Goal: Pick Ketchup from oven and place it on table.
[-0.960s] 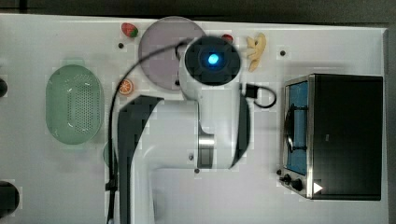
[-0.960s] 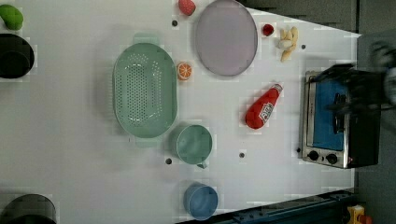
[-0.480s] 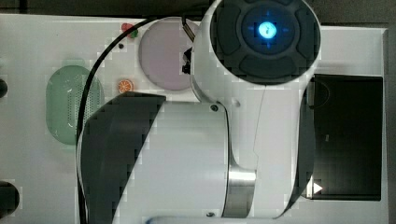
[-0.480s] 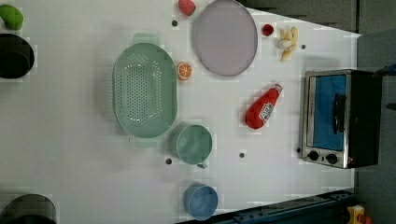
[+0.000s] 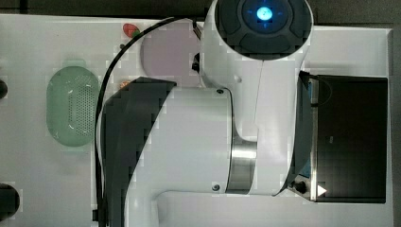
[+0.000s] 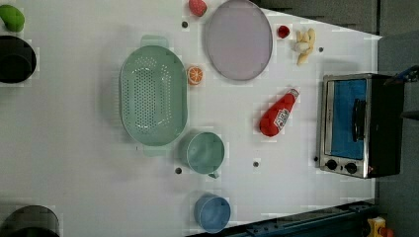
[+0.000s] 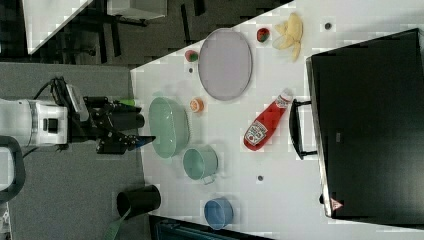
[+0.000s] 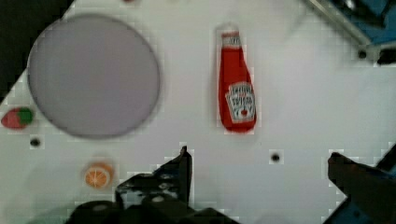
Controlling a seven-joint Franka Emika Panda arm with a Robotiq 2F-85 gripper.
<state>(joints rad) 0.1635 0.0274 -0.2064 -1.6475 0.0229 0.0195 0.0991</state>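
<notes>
We see the ketchup (image 6: 277, 116), a red squeeze bottle with a white cap and white label, lying on its side on the white worktop (image 6: 74, 163), between the lilac plate (image 6: 238, 39) and the toaster oven (image 6: 356, 125), touching neither. Bare worktop surrounds it, with the green cup (image 6: 204, 152) near. Our end effector (image 8: 261, 170) hangs above, fingers spread wide, holding nothing.

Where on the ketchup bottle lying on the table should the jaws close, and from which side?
Probably across the wide labelled body of the ketchup, coming straight down from above. It lies flat on the table, label up, and the neck narrows toward the cap.
</notes>
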